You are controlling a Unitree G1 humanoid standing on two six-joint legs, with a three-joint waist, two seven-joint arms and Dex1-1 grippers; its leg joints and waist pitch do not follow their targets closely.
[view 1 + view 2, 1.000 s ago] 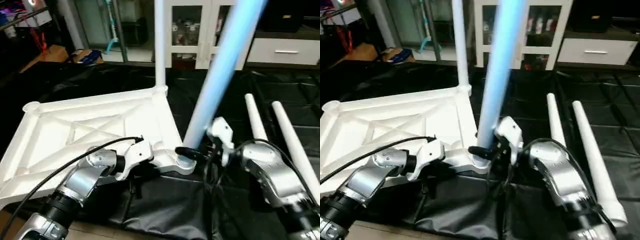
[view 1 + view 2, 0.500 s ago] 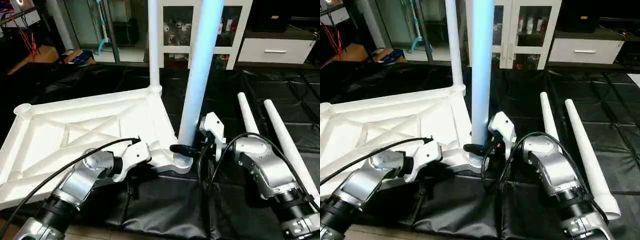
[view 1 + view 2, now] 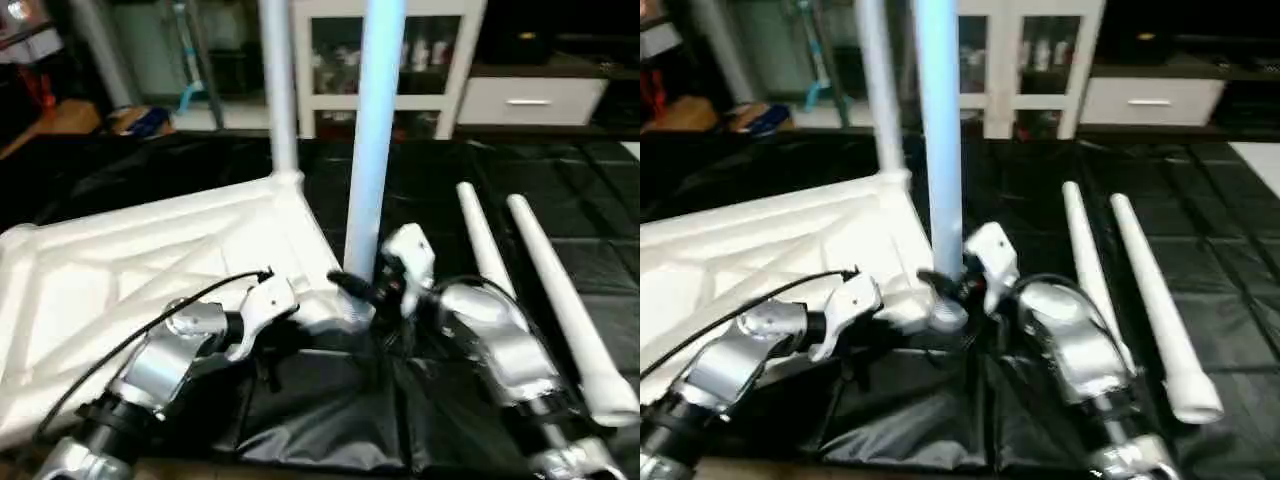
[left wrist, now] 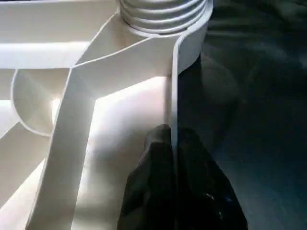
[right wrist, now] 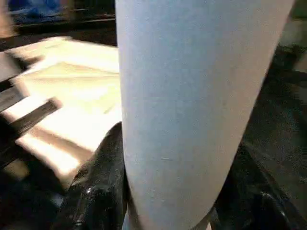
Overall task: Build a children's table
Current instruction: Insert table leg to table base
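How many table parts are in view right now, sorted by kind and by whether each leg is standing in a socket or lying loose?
Tabletop: 1
Legs standing upright at corner sockets: 2, the far leg and the near leg, the near one gripped by the right gripper
Legs lying loose on the black sheet: 2, the inner leg and the outer leg
Total: 5 parts

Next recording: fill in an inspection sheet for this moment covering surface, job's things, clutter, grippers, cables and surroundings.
Surface: black sheet, wrinkled.
Job's things: white ribbed plastic tabletop lying underside up; one white tubular leg upright in the far corner socket; near upright leg at the near corner socket; two loose white legs lying side by side, on the right.
Clutter: nothing seen.
Grippers: left gripper shut on the tabletop's rim; right gripper gripping the near upright leg.
Cables: black cable along the left forearm.
Surroundings: white glass-door cabinet behind.
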